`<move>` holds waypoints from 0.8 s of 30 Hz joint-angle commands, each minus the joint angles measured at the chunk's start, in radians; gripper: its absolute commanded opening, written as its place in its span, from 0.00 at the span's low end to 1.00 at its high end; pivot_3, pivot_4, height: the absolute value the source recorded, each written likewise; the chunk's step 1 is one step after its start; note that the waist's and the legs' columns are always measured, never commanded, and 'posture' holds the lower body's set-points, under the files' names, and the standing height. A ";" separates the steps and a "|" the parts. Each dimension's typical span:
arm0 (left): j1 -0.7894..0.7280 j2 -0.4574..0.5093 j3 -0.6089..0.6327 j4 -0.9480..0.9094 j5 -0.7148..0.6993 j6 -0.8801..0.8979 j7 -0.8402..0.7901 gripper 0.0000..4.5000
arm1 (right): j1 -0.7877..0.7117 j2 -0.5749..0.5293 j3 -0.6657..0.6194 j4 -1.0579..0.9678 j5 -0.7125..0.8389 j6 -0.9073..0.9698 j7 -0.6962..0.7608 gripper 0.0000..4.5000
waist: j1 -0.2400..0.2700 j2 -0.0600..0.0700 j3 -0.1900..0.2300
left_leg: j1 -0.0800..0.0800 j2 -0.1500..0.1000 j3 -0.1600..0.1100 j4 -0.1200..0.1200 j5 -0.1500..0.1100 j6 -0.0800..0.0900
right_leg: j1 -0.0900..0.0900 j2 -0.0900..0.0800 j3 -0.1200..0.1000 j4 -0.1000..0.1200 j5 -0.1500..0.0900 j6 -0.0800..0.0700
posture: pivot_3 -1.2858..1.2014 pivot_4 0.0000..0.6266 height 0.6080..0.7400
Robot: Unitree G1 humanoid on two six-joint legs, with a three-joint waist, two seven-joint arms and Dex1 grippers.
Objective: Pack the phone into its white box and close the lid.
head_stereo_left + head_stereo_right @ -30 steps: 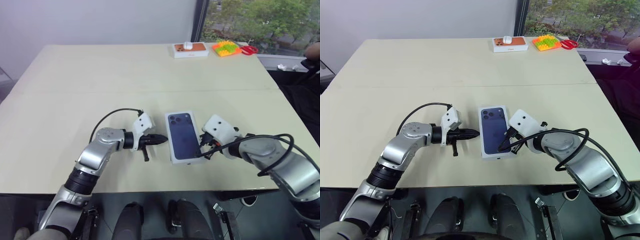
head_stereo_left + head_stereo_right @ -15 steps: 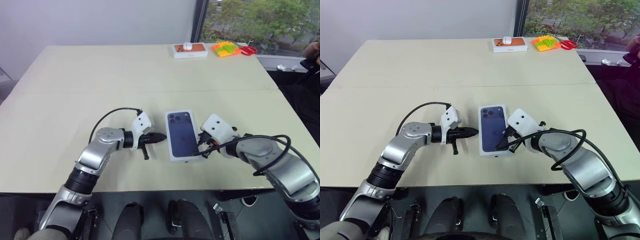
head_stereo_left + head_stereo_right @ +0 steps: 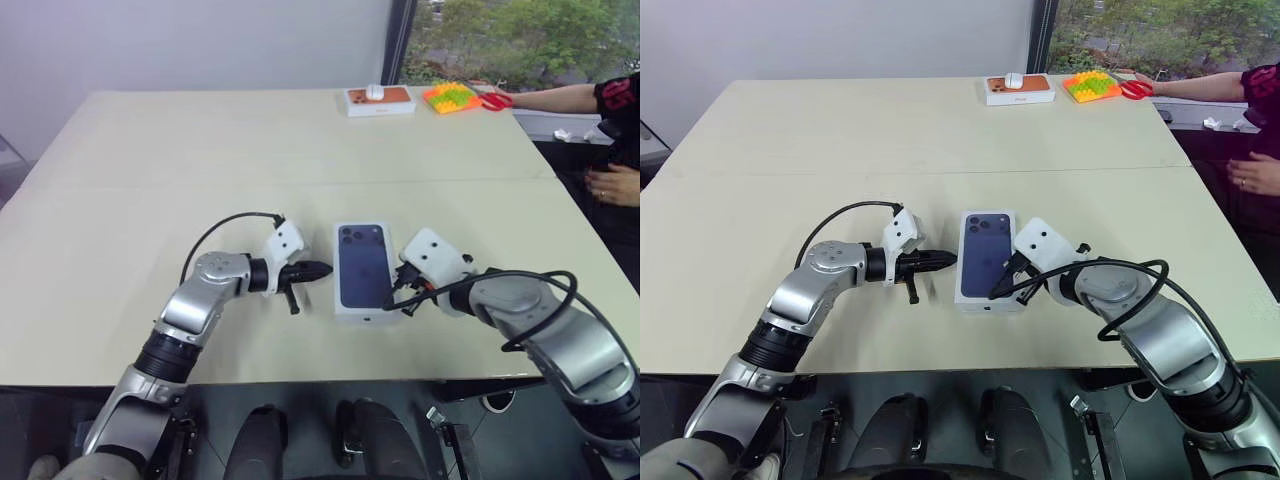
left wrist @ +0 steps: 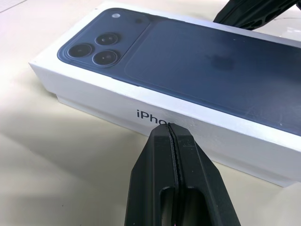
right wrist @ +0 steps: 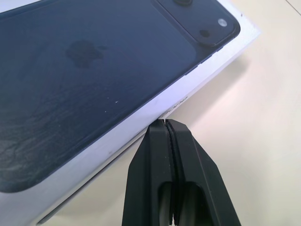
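Left gripper: I have the left gripper with its two black fingers pressed together, holding nothing. Its tip points at the left long side of the white box, just beside the printed lettering; I cannot tell whether it touches the wall.

Right gripper: the right gripper is also pinched together and empty. Its tip sits at the right long side of the box, close to the lower edge of that wall.

Why closed: I judge that fingers held together make a narrow, stiff pusher, better for nudging or squaring a box than for grasping it.

Why both sides: with one tip on each long side, the box is bracketed between the arms, so a push from one side would be checked by the other.

Box: it lies on the near middle of the table, long axis running near to far, between the two grippers.

Lid: the lid is on, its top showing the printed dark blue phone back with lenses at the far left corner. A thin seam runs along the lower side wall, so it looks seated or almost so.

Phone: it is hidden; I take it to be inside.

Progress: I judge the packing essentially done, with only a final settling left.

Far edge: an orange-topped box, coloured blocks and red scissors sit well apart, where a person's arm reaches.
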 commanded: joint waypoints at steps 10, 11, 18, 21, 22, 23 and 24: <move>-0.002 0.003 -0.014 -0.052 -0.017 -0.012 -0.037 0.00 | 0.018 0.004 -0.008 -0.046 0.000 -0.007 0.013 0.01 | -0.001 0.000 0.000 | 0.000 0.000 0.000 0.000 0.000 0.000 | 0.000 0.000 0.000 0.000 0.000 0.000 | 0.52 0.24 1.00; -0.002 0.004 -0.014 -0.052 -0.016 -0.013 -0.038 0.00 | 0.019 0.004 -0.007 -0.046 0.000 -0.007 0.013 0.01 | 0.000 0.000 0.000 | 0.000 0.000 0.000 0.000 0.000 0.000 | 0.000 0.000 0.000 0.000 0.000 0.000 | 0.52 0.24 1.00; 0.006 0.019 -0.015 -0.056 -0.012 -0.004 -0.050 0.00 | 0.034 -0.001 -0.012 -0.047 -0.013 -0.014 0.006 0.01 | 0.000 0.000 0.000 | 0.000 0.000 0.000 0.000 0.000 0.000 | 0.000 0.000 0.000 0.000 0.000 0.000 | 0.52 0.24 1.00; 0.004 0.060 0.031 -0.063 -0.051 0.037 -0.078 0.00 | 0.053 -0.036 -0.060 -0.067 -0.015 -0.021 0.022 0.01 | -0.001 0.000 0.000 | 0.000 0.000 0.000 0.000 0.000 0.000 | 0.000 0.000 0.000 0.000 0.000 0.000 | 0.52 0.24 1.00; 0.000 0.070 0.048 -0.063 -0.068 0.056 -0.083 0.00 | 0.060 -0.048 -0.078 -0.074 -0.012 -0.023 0.030 0.01 | 0.000 0.000 0.000 | 0.000 0.000 0.000 0.000 0.000 0.000 | 0.000 0.000 0.000 0.000 0.000 0.000 | 0.52 0.24 1.00; -0.002 0.082 0.063 -0.066 -0.086 0.072 -0.094 0.00 | 0.070 -0.061 -0.096 -0.083 -0.010 -0.026 0.039 0.01 | 0.000 0.000 0.000 | 0.000 0.000 0.000 0.000 0.000 0.000 | 0.000 0.000 0.000 0.000 0.000 0.000 | 0.52 0.24 1.00; -0.004 0.095 0.074 -0.070 -0.103 0.082 -0.105 0.00 | 0.080 -0.073 -0.112 -0.093 -0.007 -0.030 0.048 0.01 | -0.001 0.000 0.000 | 0.000 0.000 0.000 0.000 0.000 0.000 | 0.000 0.000 0.000 0.000 0.000 0.000 | 0.52 0.24 1.00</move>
